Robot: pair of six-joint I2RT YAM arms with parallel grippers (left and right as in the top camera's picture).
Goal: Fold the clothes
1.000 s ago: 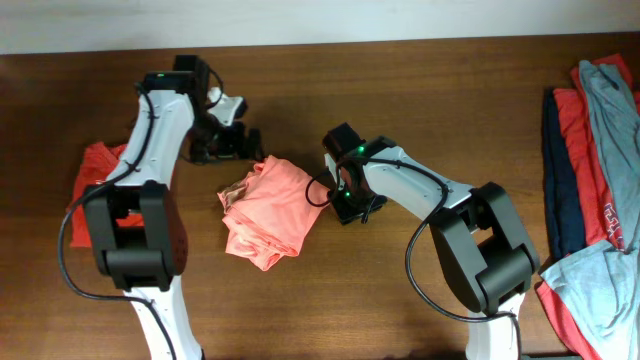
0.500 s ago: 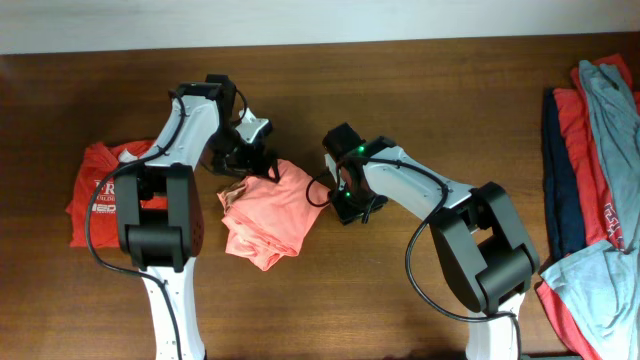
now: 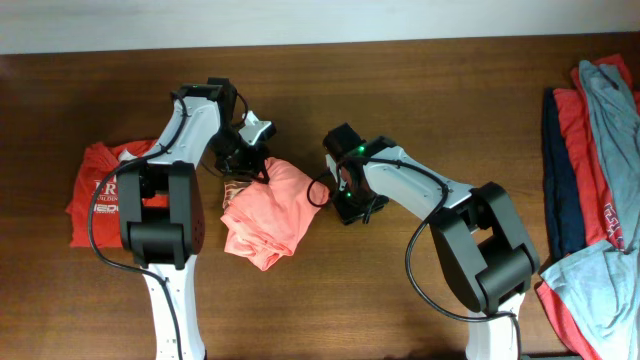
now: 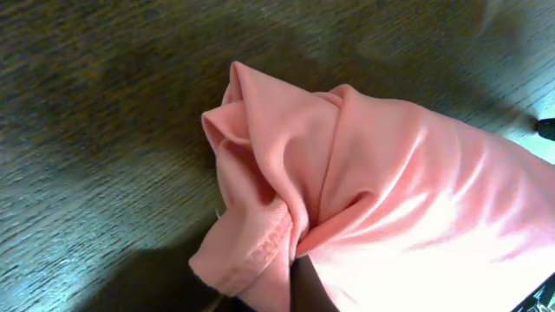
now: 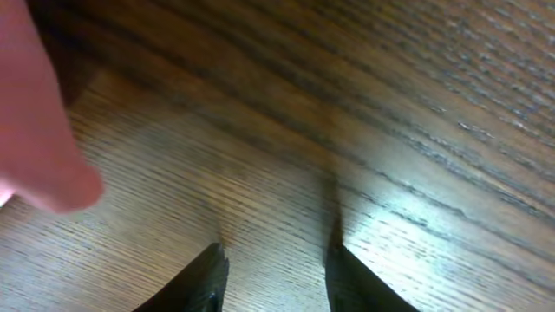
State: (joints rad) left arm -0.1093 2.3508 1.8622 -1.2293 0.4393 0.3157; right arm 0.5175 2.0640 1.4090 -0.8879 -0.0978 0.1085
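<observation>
The salmon-pink shirt [image 3: 272, 212] lies bunched in a loose folded heap at the table's middle. My left gripper [image 3: 249, 170] sits at its upper left corner, shut on a hemmed fold of the fabric [image 4: 260, 260], which bulges up between the dark fingers in the left wrist view. My right gripper [image 3: 346, 206] hovers just off the shirt's right edge. Its fingers stand open over bare wood [image 5: 276, 260], with only a pink corner of the shirt [image 5: 35, 130] at the left of the right wrist view.
A red shirt with white lettering [image 3: 100, 195] lies flat at the far left, behind the left arm. A pile of navy, red and grey-blue shirts [image 3: 590, 150] covers the right edge, with a grey-blue one [image 3: 590, 290] at the front right.
My left gripper has swung right from beside the shirt onto its upper left corner and closed on the fabric. The right arm has stayed put.
</observation>
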